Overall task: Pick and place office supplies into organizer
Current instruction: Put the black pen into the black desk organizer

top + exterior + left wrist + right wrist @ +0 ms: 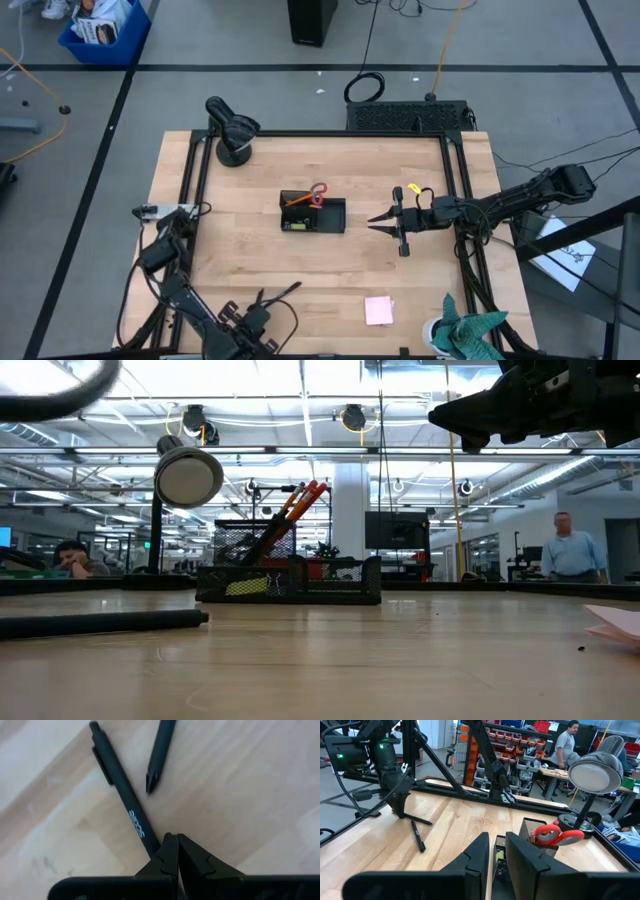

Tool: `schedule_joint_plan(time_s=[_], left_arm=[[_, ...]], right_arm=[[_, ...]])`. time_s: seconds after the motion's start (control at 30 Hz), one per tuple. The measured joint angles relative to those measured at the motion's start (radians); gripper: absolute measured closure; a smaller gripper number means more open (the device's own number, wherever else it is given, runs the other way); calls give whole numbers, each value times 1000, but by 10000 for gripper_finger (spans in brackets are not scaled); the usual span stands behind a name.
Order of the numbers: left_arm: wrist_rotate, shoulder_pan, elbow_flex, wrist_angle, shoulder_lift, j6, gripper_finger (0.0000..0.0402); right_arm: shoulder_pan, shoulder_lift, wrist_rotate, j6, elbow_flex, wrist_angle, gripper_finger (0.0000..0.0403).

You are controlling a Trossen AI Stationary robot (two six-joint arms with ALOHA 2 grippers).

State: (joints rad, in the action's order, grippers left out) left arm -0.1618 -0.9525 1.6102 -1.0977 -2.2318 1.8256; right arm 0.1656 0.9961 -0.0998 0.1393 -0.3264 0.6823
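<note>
L gripper [172,851] was pressed together, tips touching a black pen [120,790] near table's front-left corner, organizer [313,213] mid-table; R gripper [381,220], slightly parted w/ nothing held, hovered beside organizer; risk: closed tips could roll pen away, not grasp it.
</note>
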Motion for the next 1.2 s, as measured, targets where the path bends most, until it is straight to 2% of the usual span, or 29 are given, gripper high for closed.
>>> schedule_joint_plan(time_s=[0.17,0.83,1.07,1.13,1.2], left_arm=[[54,-15,3,-1,0,31,392],[134,-69,5,-128,0,193,392],[43,-47,5,-74,16,64,392],[48,-20,24,-74,24,25,392],[11,8,58,-68,28,-29,392]], right_arm=[[0,0,0,2,0,0,344],[0,0,0,3,0,1,344],[0,0,0,3,0,1,344],[0,0,-1,3,0,1,344],[-1,0,-2,3,0,2,344]])
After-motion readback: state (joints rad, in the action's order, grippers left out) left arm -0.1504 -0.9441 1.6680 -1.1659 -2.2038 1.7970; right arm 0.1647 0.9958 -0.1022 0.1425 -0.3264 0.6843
